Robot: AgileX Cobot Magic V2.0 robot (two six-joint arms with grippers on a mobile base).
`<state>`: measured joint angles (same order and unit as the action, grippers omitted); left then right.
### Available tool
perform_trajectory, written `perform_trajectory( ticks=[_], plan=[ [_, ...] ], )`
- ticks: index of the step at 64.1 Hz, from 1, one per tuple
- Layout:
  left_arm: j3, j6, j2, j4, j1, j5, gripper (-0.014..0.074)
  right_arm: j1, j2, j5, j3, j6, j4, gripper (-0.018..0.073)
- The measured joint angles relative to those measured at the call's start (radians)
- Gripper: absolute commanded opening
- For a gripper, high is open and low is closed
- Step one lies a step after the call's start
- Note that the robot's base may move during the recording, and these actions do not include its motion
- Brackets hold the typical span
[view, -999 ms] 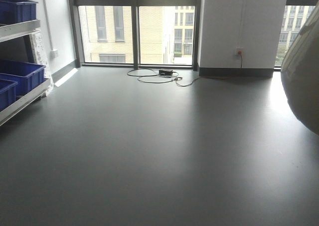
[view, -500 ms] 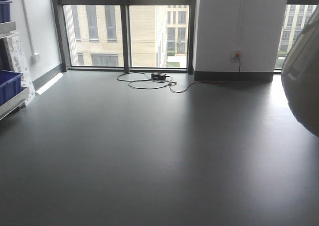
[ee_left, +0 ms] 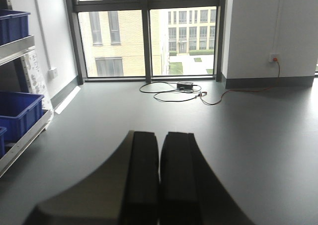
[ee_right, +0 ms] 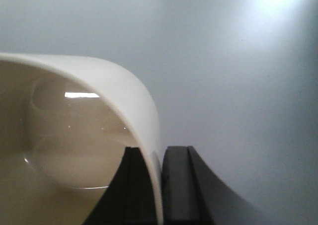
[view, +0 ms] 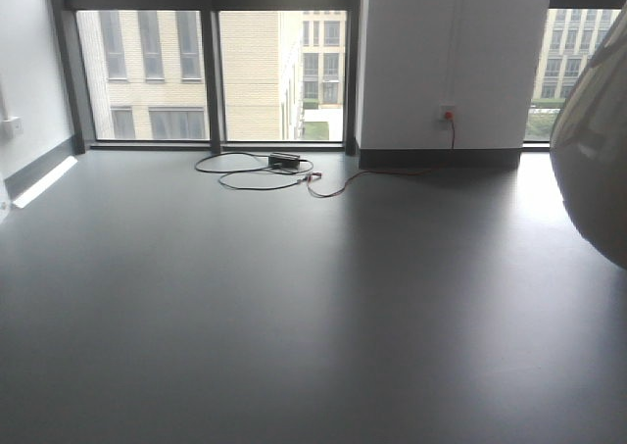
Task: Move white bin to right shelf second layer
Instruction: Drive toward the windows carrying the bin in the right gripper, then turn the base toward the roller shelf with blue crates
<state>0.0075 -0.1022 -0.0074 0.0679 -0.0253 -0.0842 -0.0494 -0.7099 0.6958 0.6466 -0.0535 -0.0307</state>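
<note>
1. We count one white bin (ee_right: 74,135).
2. We see three blue crates (ee_left: 20,113) on the rack (ee_left: 20,43) at the left: one above, two below.
3. We count two grippers: the left gripper (ee_left: 159,180) and the right gripper (ee_right: 160,185).
4. We find two wall sockets (ee_left: 273,58) and one small black box (ee_left: 185,85) on the floor (ee_left: 248,135).

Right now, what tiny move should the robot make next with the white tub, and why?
Probably turn the base to hunt for the roller shelf: the front view shows just floor, wall and windows, no shelf. The right gripper has its jaws shut on the white bin, so it can travel.
</note>
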Motion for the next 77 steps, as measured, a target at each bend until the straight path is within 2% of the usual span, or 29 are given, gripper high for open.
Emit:
perform_trajectory(
  ticks=[77],
  plan=[
    [0.000,0.000,0.000,0.000,0.000,0.000,0.0085,0.000,-0.006,0.000,0.000,0.000,0.000,0.0050]
  ],
)
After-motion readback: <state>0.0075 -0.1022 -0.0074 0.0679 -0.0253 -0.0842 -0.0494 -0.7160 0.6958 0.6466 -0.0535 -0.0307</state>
